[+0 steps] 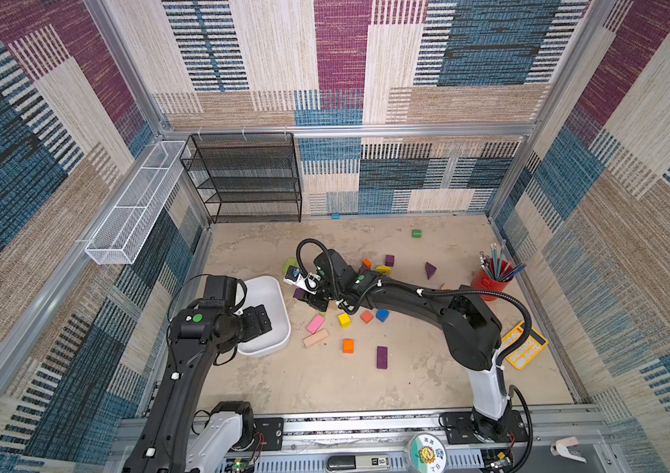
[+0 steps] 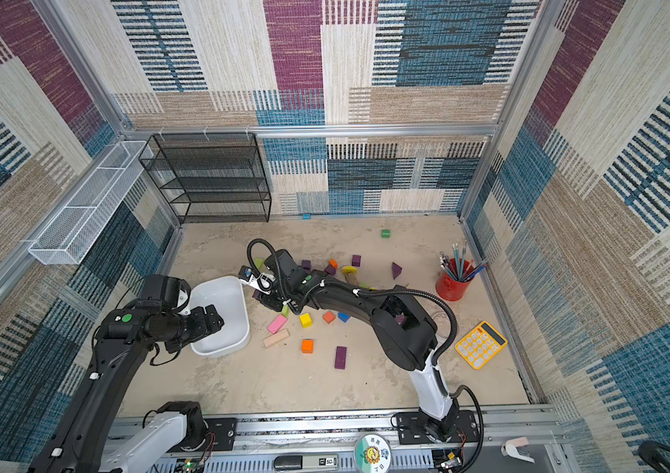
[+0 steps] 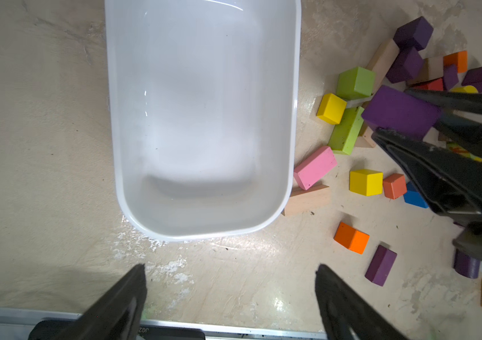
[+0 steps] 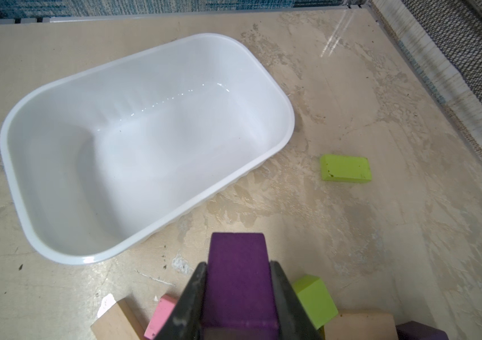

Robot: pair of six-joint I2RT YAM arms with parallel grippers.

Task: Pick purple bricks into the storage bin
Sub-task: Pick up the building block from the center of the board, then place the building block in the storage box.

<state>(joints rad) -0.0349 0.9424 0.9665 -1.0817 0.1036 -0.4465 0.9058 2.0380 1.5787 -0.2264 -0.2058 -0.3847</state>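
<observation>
The right pincer (image 4: 237,282) is clamped on a purple brick (image 4: 236,253). Its two black fingers press the brick's long sides, and the free end sticks out ahead. The white tub (image 4: 145,141) lies just to the left of that brick, which sits level with the tub's far half, and only a strip of bare table lies between them. The tub's long axis runs near to far, so I reckon a short carry leftward would bring the brick over the rim broadside.

The left pincer (image 3: 230,269) hangs spread wide and empty above the tub's near end. It is closer to the tub but carries nothing, so the drop looks to be the right arm's job.

In both top views the right wrist covers the grip and only a sliver of purple shows. The right wrist view shows the hold plainly. The left wrist view shows the tub bare inside and more purple bricks (image 3: 381,265) lying on the table to its right, with a pink block (image 3: 314,167) hard by the tub's wall.
</observation>
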